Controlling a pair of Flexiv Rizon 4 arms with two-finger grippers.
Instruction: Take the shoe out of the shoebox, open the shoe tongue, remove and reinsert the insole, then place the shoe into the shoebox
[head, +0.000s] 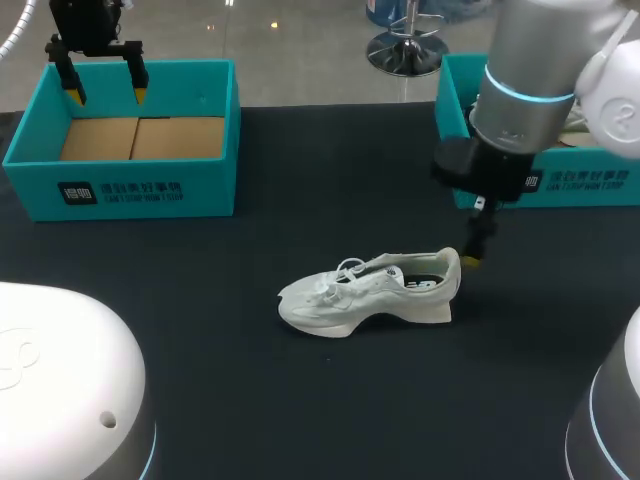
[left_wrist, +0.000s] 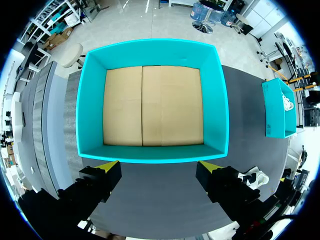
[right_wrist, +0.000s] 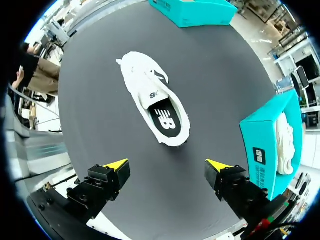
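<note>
A white shoe (head: 368, 290) lies on the black table in the middle, toe to the left, its dark insole (right_wrist: 164, 120) showing in the opening. My right gripper (right_wrist: 167, 165) hangs open just behind the heel, a little above it, in the head view at the heel's right (head: 472, 255). The shoe (right_wrist: 155, 102) stretches away ahead of its fingers. My left gripper (head: 105, 90) hovers open over the near wall of the empty teal shoebox (head: 120, 190) at the far left. In the left wrist view the box's cardboard floor (left_wrist: 152, 105) is bare ahead of the left gripper (left_wrist: 157, 166).
A second teal box (head: 560, 185) stands at the far right behind my right arm, with white material inside (right_wrist: 285, 145). Black tabletop (head: 300, 400) spreads around the shoe.
</note>
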